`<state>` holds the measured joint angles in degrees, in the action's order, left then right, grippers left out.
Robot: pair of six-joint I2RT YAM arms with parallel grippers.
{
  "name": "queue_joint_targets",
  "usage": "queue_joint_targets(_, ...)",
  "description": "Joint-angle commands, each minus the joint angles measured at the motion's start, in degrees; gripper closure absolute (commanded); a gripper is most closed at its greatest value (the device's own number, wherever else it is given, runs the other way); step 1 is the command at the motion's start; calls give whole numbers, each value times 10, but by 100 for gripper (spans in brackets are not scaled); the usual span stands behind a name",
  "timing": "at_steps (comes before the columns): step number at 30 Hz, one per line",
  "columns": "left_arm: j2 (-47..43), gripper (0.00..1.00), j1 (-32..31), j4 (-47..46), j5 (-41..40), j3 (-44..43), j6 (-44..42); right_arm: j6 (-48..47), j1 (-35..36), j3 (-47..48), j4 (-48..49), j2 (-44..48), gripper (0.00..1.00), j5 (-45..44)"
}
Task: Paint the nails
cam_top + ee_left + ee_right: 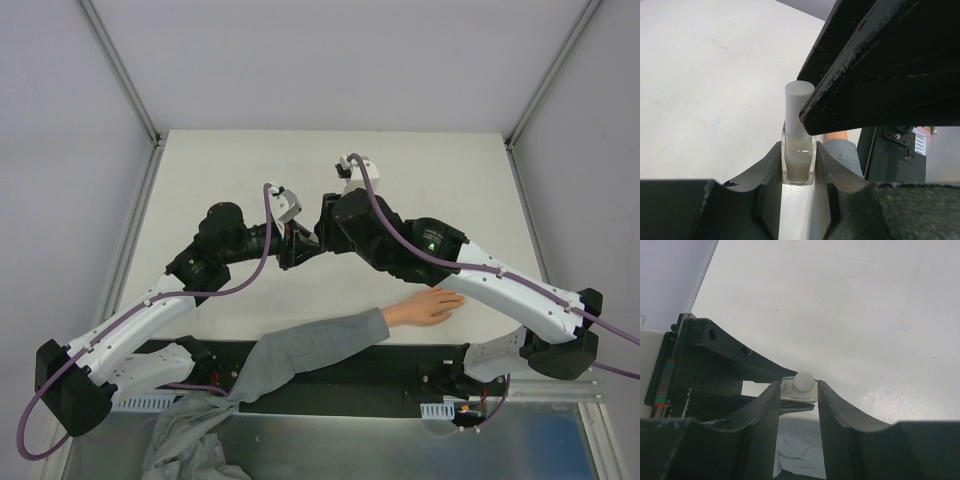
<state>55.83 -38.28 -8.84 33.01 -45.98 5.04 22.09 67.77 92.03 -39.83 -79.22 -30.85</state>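
Left gripper [798, 175] clamps bottle [798, 150]; right gripper [798, 390] part-open astride cap [804, 380], looks not yet gripping. Close squarely on cap, twist, keep bottle level. Hand [428, 307] flat on worktop [450, 180], well apart; nails too small to see

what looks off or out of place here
Nothing spilled or damaged. Only oddity: the hand lies partly under the right arm, grey sleeve trailing off the table's near edge. The left gripper holds the bottle, the right gripper open around its cap.
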Motion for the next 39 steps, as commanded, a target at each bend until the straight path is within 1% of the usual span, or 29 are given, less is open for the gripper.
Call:
queue_joint_targets(1,-19,100,-3,-14,0,-1,-7,1,2,3,37,2,62,-25)
queue_joint_targets(3,-20,100,-4,-17,3,-1,-6,-3,1,-10,53,6,67,-25)
queue_joint_targets(6,-21,100,-3,-19,5,3,-6,-3,0,-32,76,15,69,-25)
queue_joint_targets(9,-26,100,-4,-22,14,4,-6,-4,-2,-36,79,14,71,-20)
queue_joint_targets(11,-31,100,-4,-28,22,5,-4,-7,-4,-40,82,13,73,-13)
queue_joint_targets(14,-38,100,-4,-37,41,10,-2,-21,-7,-52,87,17,89,0)
queue_joint_targets(15,-40,100,-3,-42,49,13,3,-26,-7,-65,87,26,99,0)
queue_joint_targets(16,-41,100,-3,-53,59,15,6,-33,-8,-74,89,31,99,3)
queue_joint_targets(17,-40,100,-3,-59,71,16,8,-67,-9,-84,97,40,99,8)
queue_joint_targets(18,-39,100,-2,-66,106,19,15,-86,-9,-117,108,58,99,25)
queue_joint_targets(20,-28,100,-2,-85,152,18,22,-137,-9,-158,161,84,99,53)
queue_joint_targets(21,-23,100,-3,-86,190,12,26,-188,-11,-198,182,113,99,88)
queue_joint_targets(22,-14,100,-2,-86,209,9,28,-216,-13,-220,217,128,99,117)
queue_joint_targets(23,-8,100,-2,-86,226,6,29,-243,-24,-236,232,142,99,151)
queue_joint_targets(24,-3,100,-2,-86,265,0,32,-286,-32,-250,246,157,100,255)
queue_joint_targets(25,7,100,-2,-86,285,-3,34,-299,-53,-283,278,181,100,326)
queue_joint_targets(26,12,100,-2,-88,303,-6,39,-310,-66,-299,301,194,100,473)
queue_joint_targets(27,17,100,-2,-117,329,-4,61,-331,-75,-318,323,203,100,548)
queue_joint_targets(28,30,100,-1,-137,382,-4,79,-328,-88,-340,361,212,100,593)
queue_joint_targets(29,38,100,-1,-153,407,-6,93,-321,-97,-338,362,207,100,640)
queue_joint_targets(31,56,100,0,-156,446,-17,110,-319,-112,-329,342,197,100,680)
queue_joint_targets(34,53,100,2,-153,446,-17,108,-314,-113,-331,342,202,100,669)
queue_joint_targets(35,49,100,3,-150,437,-16,105,-311,-112,-325,339,201,100,646)
queue_joint_targets(37,40,100,5,-115,423,-18,80,-300,-113,-317,328,202,100,622)
queue_joint_targets(38,38,100,6,-99,401,-20,70,-276,-113,-310,325,208,100,572)
queue_joint_targets(39,36,100,6,-87,391,-24,52,-261,-113,-305,315,209,100,546)
